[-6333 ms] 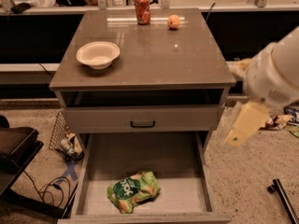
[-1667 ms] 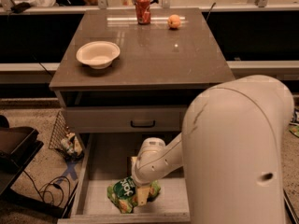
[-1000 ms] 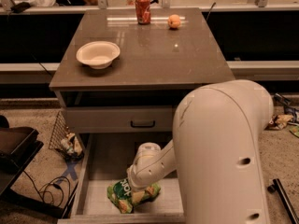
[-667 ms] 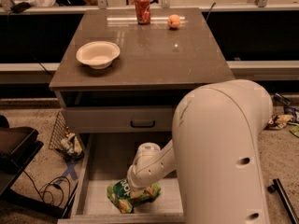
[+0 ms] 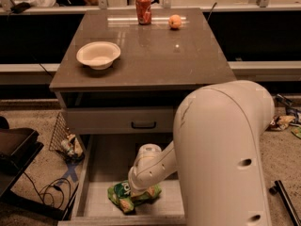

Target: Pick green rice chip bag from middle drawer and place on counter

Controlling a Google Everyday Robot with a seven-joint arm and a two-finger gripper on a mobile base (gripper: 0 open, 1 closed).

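The green rice chip bag (image 5: 123, 196) lies on the bare floor of the open middle drawer (image 5: 99, 166), near its front edge. My gripper (image 5: 137, 191) reaches down into the drawer and sits on top of the bag's middle, covering part of it. My big white arm fills the right half of the view and hides the drawer's right side. The glossy brown counter (image 5: 155, 60) is above the drawer, and the bag is not on it.
A white bowl (image 5: 98, 54), a red soda can (image 5: 143, 8) and an orange fruit (image 5: 175, 21) stand on the counter. A shut drawer panel with a black handle (image 5: 143, 125) is above the open drawer. A wire basket with wrappers (image 5: 66, 142) and cables (image 5: 49, 192) lie at floor left.
My arm has swung in from the right and down into the drawer. The gripper has come down and closed on the bag, which has barely shifted.
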